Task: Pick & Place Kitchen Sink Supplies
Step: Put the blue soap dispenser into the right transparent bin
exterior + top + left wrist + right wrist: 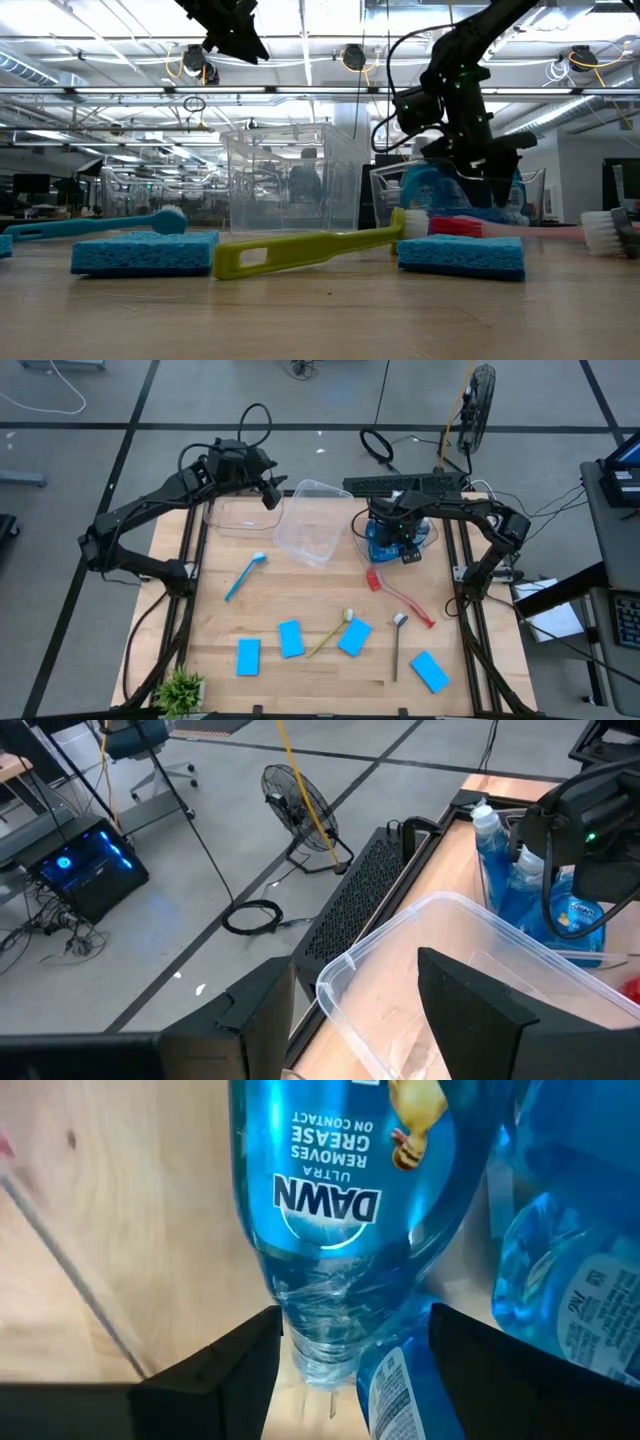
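Several bottles of blue liquid lie packed in a clear tub at the far right. My right gripper is down among them, open, one finger on each side of a bottle's narrow end. A second bottle also pokes in between the fingers. My left gripper hangs open in the air over the rim of another clear tub. Sponges and red, yellow, blue and grey brushes lie flat on the table. My right gripper comes at the bottle along its length, one finger close beside its narrow end. Whether either finger touches it, I cannot tell.
Two clear tubs sit at the far middle and far left. A small green plant stands at the near left corner. A black keyboard lies beyond the far edge. Bare wood shows between the tubs and the sponges.
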Controlling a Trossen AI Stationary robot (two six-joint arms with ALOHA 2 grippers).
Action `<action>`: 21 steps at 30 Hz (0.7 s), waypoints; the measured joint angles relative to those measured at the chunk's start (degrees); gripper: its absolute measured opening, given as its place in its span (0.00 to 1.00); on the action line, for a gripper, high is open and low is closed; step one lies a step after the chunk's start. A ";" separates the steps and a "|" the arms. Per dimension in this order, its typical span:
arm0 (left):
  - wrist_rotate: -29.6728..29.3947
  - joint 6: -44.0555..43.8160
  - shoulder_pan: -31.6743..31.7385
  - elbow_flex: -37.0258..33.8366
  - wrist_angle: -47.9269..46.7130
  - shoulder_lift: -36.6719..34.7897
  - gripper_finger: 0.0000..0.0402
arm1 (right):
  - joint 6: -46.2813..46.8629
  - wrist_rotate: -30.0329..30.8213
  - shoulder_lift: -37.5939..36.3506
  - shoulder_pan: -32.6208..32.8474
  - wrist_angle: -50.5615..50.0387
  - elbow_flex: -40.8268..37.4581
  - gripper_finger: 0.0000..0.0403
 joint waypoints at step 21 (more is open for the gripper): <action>-1.53 0.98 0.00 0.00 0.03 0.00 0.53 | -4.02 0.24 1.54 -0.07 4.90 -3.65 0.52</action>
